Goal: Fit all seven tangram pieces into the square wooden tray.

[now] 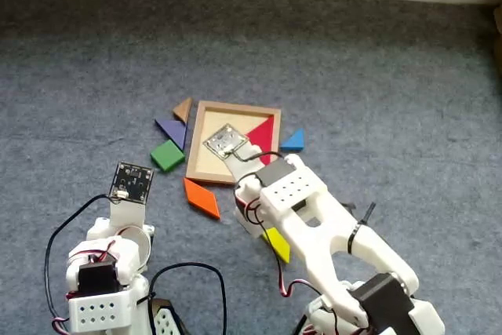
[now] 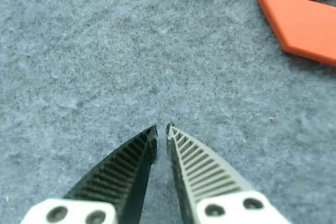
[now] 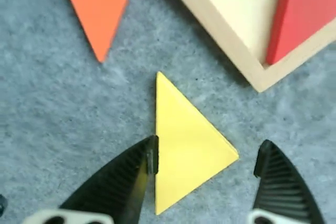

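High view: square wooden tray (image 1: pixel 193 147) holds red triangle (image 1: pixel 263 132) | yellow triangle (image 3: pixel 184 145) flat on carpet (image 2: pixel 79 66), 5 o'clock of tray; probably light, stiff, slick; pinch across opposite edges | right gripper (image 3: pixel 208 156) spread, straddling it | left gripper (image 2: pixel 161 129) closed, empty.

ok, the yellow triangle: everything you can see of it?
The yellow triangle is a flat, plain, smooth piece, painted wood by the look. It lies flat on the grey carpet, outside the wooden tray just off its corner, apart from the orange piece. The right gripper straddles it, open: one fingertip at its longest edge, the other clear of its corner.
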Robot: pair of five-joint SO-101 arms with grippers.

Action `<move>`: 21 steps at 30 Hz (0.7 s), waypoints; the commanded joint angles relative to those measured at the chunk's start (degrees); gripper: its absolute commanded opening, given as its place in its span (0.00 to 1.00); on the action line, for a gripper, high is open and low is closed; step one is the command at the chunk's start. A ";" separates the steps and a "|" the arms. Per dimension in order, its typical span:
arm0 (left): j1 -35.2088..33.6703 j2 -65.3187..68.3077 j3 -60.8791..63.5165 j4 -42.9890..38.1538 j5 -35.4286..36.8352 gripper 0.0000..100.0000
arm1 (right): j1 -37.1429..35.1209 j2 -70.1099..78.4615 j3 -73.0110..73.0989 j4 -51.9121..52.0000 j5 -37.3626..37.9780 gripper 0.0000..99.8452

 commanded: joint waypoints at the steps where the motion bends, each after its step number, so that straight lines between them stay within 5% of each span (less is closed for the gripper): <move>1: 0.40 -1.54 1.10 0.35 0.35 0.06 | -0.57 -2.15 3.82 -5.93 -1.14 0.29; 21: 0.40 -1.54 1.10 0.35 0.35 0.06 | -0.13 12.09 0.75 -5.23 1.32 0.28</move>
